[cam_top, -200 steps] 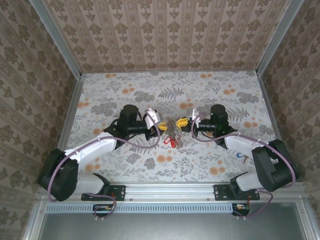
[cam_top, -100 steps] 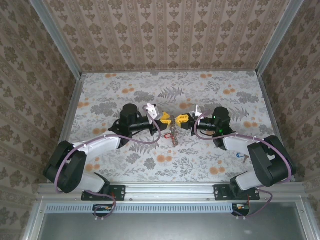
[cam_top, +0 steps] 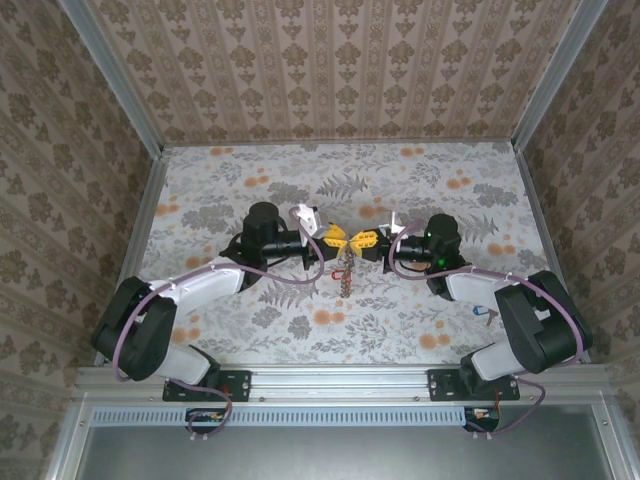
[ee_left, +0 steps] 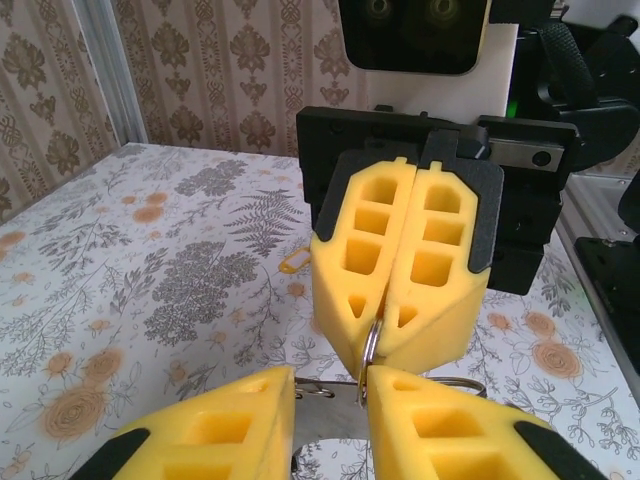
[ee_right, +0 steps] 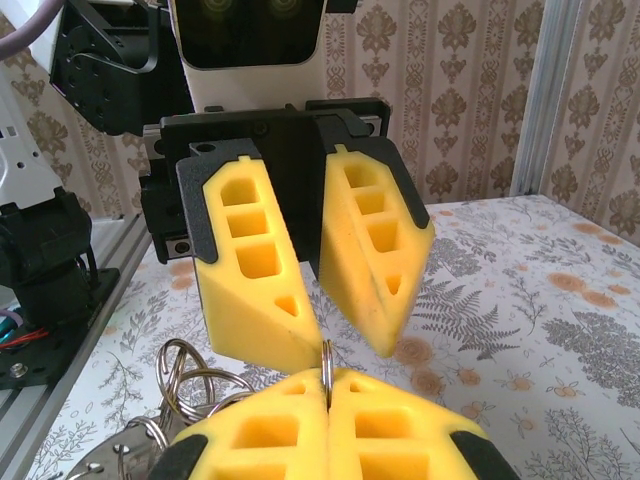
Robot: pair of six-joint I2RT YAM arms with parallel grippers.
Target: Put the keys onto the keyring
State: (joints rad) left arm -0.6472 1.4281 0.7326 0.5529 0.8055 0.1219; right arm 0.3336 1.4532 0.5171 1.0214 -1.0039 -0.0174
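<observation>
Overhead, the left gripper (cam_top: pixel 340 238) reaches in from 9 o'clock to mid-desk. It sits almost nose to nose with the right gripper (cam_top: pixel 360 240), which comes in from 3 o'clock. Under their meeting point hangs the large round metal keyring (cam_top: pixel 345 272), its silver bunch dangling toward 6 o'clock above the floral-patterned desk (cam_top: pixel 250 180).

From up there the fingers are too small to read; the wrist cameras sort it out. The right wrist view shows the left gripper's yellow foam fingers (ee_right: pixel 255 280) parted, the gripper's black body showing through the gap. The left wrist view adds metal lying in that gap, but I cannot tell whether it is pinched.

The right gripper is clamped tight, a thin loop of the keyring squeezed between its pads (ee_left: pixel 350 280). The left wrist view also picks up a small yellow plastic tag (ee_left: pixel 290 263) on the desk, at 10 o'clock from the right gripper.

Out at 4 o'clock overhead, a small silver key with a blue plastic tag (cam_top: pixel 480 311) lies beside the right arm.
</observation>
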